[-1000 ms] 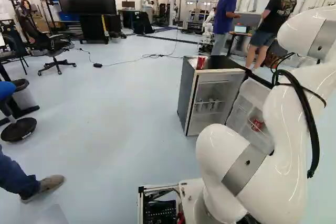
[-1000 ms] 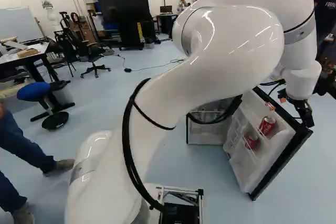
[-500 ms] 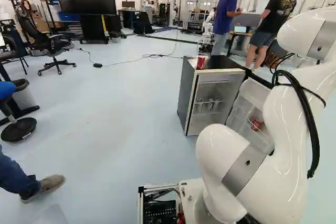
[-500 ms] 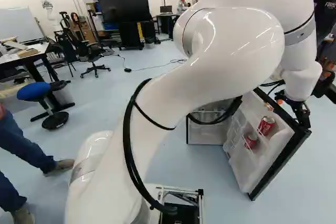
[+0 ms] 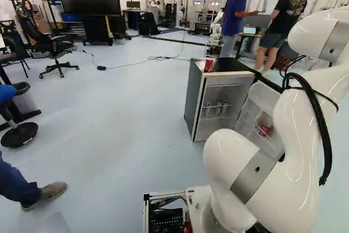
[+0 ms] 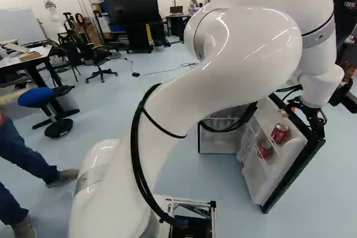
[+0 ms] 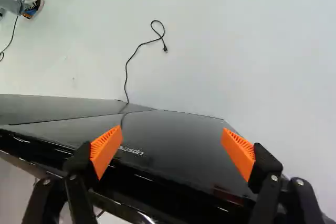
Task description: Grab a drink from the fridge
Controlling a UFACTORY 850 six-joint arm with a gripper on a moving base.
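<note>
The gripper's (image 6: 308, 117) jaws stand wide open, the black fridge door (image 7: 173, 135) showing between. Right of the right base view, two red cans (image 6: 280, 133) sit in door shelves, long axes slanting upper-right; another can (image 5: 208, 65) stands upright atop the fridge (image 5: 194, 99).

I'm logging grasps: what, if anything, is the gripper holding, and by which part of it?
Nothing is held: the gripper is open, its orange pads standing wide apart.
</note>
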